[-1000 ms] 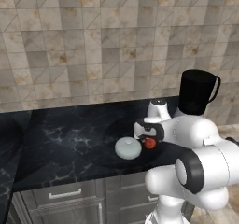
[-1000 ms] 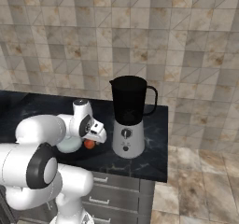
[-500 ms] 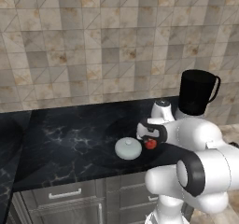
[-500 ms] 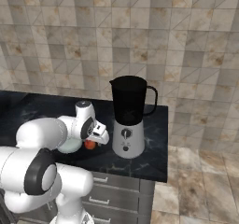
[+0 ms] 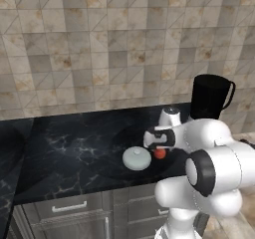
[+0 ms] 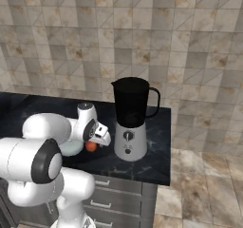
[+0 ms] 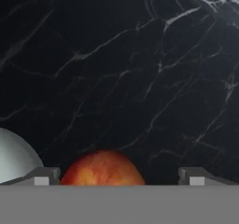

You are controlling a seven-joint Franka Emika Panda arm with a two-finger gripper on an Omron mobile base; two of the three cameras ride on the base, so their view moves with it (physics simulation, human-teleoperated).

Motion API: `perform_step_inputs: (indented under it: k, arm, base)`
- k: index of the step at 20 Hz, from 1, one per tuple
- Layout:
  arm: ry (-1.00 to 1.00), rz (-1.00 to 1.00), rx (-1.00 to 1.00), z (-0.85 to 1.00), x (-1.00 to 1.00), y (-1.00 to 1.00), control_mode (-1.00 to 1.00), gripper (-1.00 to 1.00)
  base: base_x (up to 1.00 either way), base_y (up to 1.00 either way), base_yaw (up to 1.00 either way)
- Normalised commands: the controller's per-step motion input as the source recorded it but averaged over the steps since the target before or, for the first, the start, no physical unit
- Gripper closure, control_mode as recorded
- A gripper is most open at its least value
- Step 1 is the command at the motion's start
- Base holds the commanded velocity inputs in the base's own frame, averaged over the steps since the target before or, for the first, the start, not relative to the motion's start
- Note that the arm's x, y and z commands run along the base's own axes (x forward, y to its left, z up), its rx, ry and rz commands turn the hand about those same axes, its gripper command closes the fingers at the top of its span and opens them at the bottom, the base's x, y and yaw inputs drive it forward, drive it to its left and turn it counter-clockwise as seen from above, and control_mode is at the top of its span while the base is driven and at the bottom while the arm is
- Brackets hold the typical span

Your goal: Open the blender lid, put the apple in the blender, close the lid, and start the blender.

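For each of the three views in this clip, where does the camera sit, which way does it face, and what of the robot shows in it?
Left base view: behind the arm on its left, facing forward and down at the counter; the white arm rises at lower right, over the blender lid, apple and blender.
Right base view: behind on its right; the arm rises at lower left, beside the same apple and blender.
Hand view: on the hand, looking along the open gripper at the apple, lid edge to its left.
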Motion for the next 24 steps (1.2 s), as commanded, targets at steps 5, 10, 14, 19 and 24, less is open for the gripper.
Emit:
perform_step_inputs:
  k: [5, 10, 14, 19, 24]
  arm:
    - [-0.03, 0.00, 0.00, -0.45, -0.16, 0.00, -1.00, -1.00]
    - [-0.21, -0.01, 0.06, -0.37, -0.70, 0.00, -1.00, 1.00]
    - [-0.12, -0.06, 0.06, -0.14, -0.61, 0.00, -1.00, 1.00]
    - [-0.04, -0.07, 0.04, 0.07, -0.16, 0.00, -1.00, 1.00]
    - [-0.06, -0.04, 0.00, 0.76, -0.02, -0.02, -1.00, 1.00]
  base:
    - [0.00, 0.00, 0.00]
    - [0.00, 0.00, 0.00]
    - [0.00, 0.00, 0.00]
    - [0.00, 0.00, 0.00]
    - [0.00, 0.00, 0.00]
